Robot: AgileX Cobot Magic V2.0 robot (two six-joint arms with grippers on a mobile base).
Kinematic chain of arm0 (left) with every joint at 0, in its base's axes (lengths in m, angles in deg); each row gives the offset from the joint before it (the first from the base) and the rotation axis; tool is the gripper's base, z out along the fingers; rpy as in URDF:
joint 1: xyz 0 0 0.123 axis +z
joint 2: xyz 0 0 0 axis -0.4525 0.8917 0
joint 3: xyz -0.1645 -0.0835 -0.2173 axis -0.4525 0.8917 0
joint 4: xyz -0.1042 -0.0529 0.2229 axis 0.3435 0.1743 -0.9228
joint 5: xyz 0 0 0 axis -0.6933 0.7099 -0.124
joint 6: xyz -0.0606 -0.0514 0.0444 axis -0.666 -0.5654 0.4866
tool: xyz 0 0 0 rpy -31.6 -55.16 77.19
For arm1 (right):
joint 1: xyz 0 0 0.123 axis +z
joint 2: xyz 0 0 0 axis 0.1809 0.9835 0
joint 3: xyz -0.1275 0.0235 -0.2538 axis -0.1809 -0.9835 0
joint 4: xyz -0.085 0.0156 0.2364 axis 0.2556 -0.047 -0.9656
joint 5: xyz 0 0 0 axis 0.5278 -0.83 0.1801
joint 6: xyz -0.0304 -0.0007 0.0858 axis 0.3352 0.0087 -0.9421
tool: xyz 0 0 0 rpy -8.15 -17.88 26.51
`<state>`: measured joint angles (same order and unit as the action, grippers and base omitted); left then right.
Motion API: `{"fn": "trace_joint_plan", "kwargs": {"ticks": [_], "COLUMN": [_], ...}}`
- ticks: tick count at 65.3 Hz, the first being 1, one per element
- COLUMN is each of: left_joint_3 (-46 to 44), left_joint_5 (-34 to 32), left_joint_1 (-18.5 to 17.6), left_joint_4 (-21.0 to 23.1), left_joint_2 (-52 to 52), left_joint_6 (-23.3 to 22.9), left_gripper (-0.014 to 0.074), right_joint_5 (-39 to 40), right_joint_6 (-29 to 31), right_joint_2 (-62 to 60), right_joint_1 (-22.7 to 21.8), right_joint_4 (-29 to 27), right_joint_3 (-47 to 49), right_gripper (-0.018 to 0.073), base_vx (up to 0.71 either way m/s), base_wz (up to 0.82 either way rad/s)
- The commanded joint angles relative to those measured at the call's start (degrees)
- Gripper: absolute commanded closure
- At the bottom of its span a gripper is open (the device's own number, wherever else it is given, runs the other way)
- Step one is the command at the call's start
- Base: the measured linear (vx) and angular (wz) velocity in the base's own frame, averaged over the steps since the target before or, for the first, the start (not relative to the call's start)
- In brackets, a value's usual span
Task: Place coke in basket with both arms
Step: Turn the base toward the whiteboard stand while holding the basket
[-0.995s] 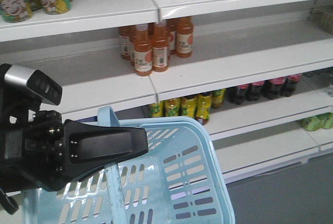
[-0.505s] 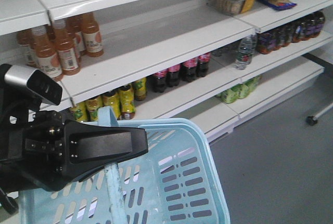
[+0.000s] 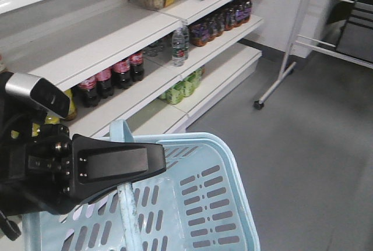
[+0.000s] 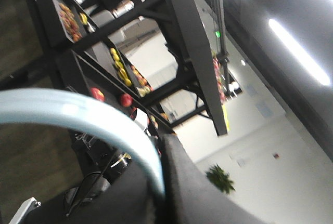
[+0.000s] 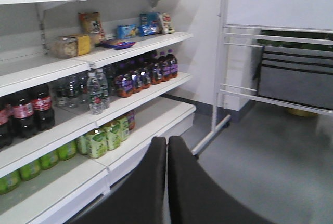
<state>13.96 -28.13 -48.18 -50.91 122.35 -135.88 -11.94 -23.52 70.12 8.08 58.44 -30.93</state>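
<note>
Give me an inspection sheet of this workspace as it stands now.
Surface: grey floor beside white shelving.
Job's things: basket held up by its handle, and nothing shows in the part of it in view. Coke: dark bottles with red labels stand on a shelf to the left.
Clutter: water bottles and green bottles stand on the shelves.
Grippers: left gripper is shut on the basket's handle. Right gripper has its jaws together and holds nothing.
Cables: a thin black cable shows at the lower left.
Surroundings: white wheeled rack stands on the floor to the right.
</note>
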Motion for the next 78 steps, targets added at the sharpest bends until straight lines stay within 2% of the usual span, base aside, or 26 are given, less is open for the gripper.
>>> {"fn": "trace_joint_plan", "kwargs": {"ticks": [1, 38, 78], "left_joint_3": [-1.9, -1.9, -1.9], "left_joint_5": [-9.8, -9.8, -9.8], "left_joint_1": [-0.3, -0.3, -0.3], "left_joint_4": [5.0, 5.0, 5.0], "left_joint_2": [-1.3, -1.3, -1.3], "left_joint_6": [0.1, 0.1, 0.1], "left_gripper": [0.0603, 0.0602, 0.0602], "right_joint_5": [3.8, 3.8, 3.8], "right_joint_6": [0.3, 0.3, 0.3], "right_joint_2": [-0.7, -0.7, -0.7], "right_joint_1": [-0.4, -0.4, -0.4], "right_joint_4": [0.3, 0.3, 0.3], "right_joint_3": [-0.4, -0.4, -0.4], "right_gripper": [0.0564, 0.0564, 0.0564], "base_vx": [-0.09, -0.04, 0.09], "base_wz": [-0.60, -0.45, -0.38]}}
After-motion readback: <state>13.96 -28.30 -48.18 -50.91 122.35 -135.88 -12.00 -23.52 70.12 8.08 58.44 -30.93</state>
